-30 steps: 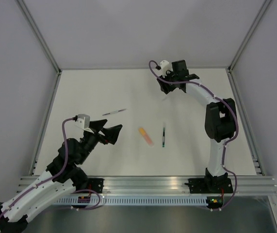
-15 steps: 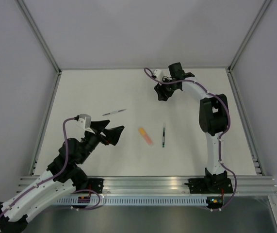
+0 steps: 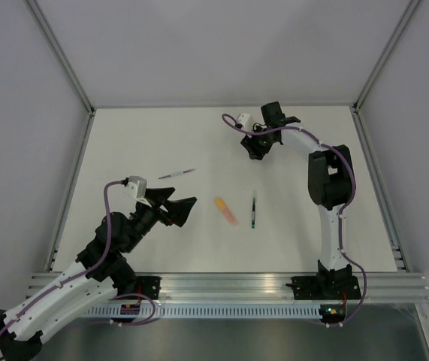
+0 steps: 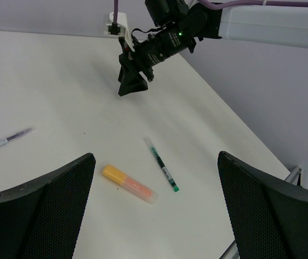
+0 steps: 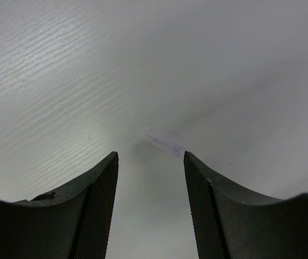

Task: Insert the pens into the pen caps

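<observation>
My right gripper (image 5: 150, 155) is open, low over the table at the far side (image 3: 257, 149). A tiny pale grey, see-through cap (image 5: 164, 143) lies just beyond its fingertips, nearer the right finger. My left gripper (image 4: 156, 157) is open and empty, hovering at the near left (image 3: 185, 208). Ahead of it lie the pink-orange marker (image 4: 130, 184) with a yellow-orange end, and the dark pen with green (image 4: 162, 170). The thin silver-grey pen (image 4: 5, 142) lies further left. All three show in the top view: marker (image 3: 226, 211), green pen (image 3: 253, 213), silver pen (image 3: 176, 174). I see no green cap.
The white table (image 3: 146, 143) is bounded by a metal frame and grey walls. The right arm's gripper (image 4: 132, 85) shows in the left wrist view, beyond the pens. A rail (image 3: 229, 286) runs along the near edge.
My right gripper has swung a little left and dropped closer to the table over the cap. My left gripper has edged slightly right. The pens have not moved.
</observation>
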